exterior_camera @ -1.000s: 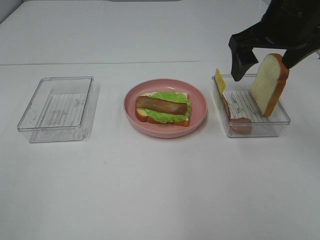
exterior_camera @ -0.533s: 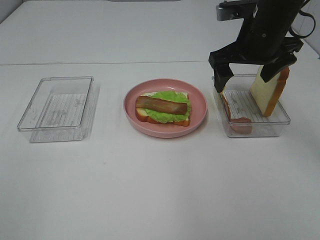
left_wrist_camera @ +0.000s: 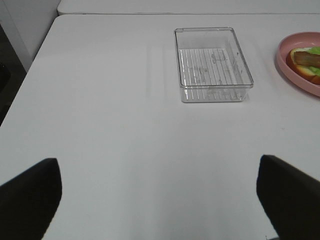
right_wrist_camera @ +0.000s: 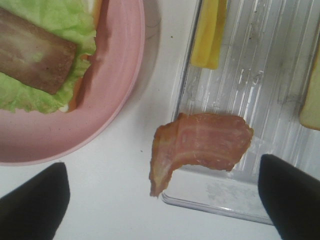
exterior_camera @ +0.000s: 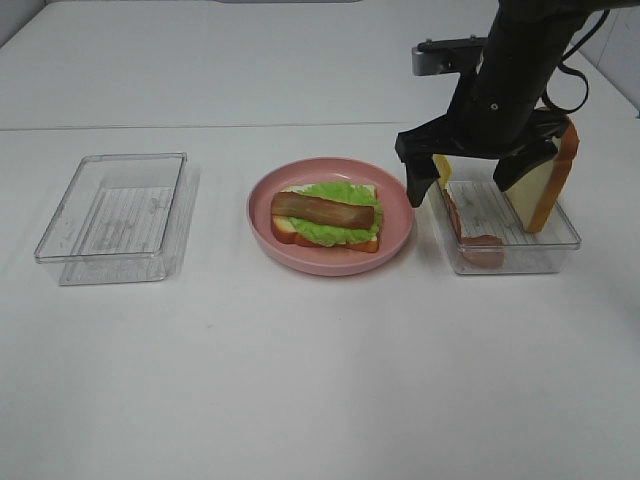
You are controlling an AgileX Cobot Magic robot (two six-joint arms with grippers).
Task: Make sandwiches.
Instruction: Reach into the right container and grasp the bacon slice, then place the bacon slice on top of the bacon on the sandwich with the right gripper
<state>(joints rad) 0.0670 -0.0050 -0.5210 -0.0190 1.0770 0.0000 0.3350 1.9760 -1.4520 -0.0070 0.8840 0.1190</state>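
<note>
- Right gripper (exterior_camera: 460,186) is spread wide and empty, hovering over the tray (exterior_camera: 560,240).
- Bacon slice (right_wrist_camera: 202,142) is draped over the tray wall, directly under the gripper, long axis running finger to finger.
- Right arm is nearer.

tray (exterior_camera: 120,220): clear ribbed plastic | plate (exterior_camera: 330,263): glossy | sandwich (exterior_camera: 325,212): matt | table (exterior_camera: 320,380): matt

High view over table (exterior_camera: 300,380), wrist views nearer, all share pink plate (exterior_camera: 330,266)
</note>
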